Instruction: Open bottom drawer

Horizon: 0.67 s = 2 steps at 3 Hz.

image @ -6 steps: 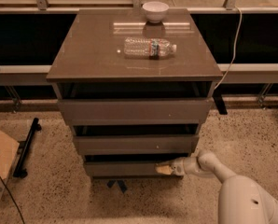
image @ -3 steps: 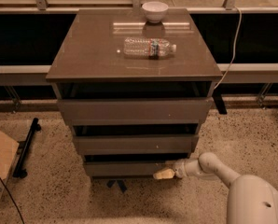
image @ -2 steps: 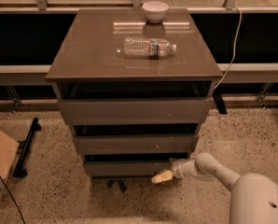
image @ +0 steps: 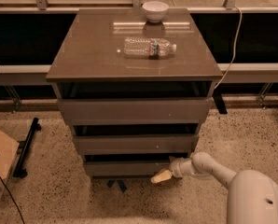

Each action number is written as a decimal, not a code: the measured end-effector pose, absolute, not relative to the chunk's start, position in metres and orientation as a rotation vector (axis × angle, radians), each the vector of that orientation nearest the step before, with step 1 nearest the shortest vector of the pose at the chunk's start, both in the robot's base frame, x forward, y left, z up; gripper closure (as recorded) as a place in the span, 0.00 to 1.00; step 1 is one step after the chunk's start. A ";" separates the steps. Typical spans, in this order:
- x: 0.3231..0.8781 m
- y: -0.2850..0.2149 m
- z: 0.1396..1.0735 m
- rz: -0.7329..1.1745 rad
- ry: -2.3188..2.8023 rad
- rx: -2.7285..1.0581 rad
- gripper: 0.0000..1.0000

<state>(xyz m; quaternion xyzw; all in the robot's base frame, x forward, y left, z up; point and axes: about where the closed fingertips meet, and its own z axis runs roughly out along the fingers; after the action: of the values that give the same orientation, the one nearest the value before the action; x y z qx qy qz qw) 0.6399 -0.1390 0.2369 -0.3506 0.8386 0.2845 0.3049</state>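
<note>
Gripper sat low by the floor at the right end of the bottom drawer, touching or just off its lower edge; wide open. Drawer front, lowest in the cabinet, ran left-right and lay up-left of the gripper. Drawer insides were hidden.

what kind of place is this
Probably an office or lab test area, not a home: speckled hard floor, a loose cable hanging behind the cabinet, a cardboard box. The tool is low beside the bottom drawer.
</note>
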 end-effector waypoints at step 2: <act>0.660 -0.143 0.221 0.706 2.253 -0.968 0.00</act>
<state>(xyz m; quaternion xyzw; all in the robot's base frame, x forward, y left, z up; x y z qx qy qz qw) 0.6600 -0.1432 0.2212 -0.3630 0.8448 0.2647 0.2907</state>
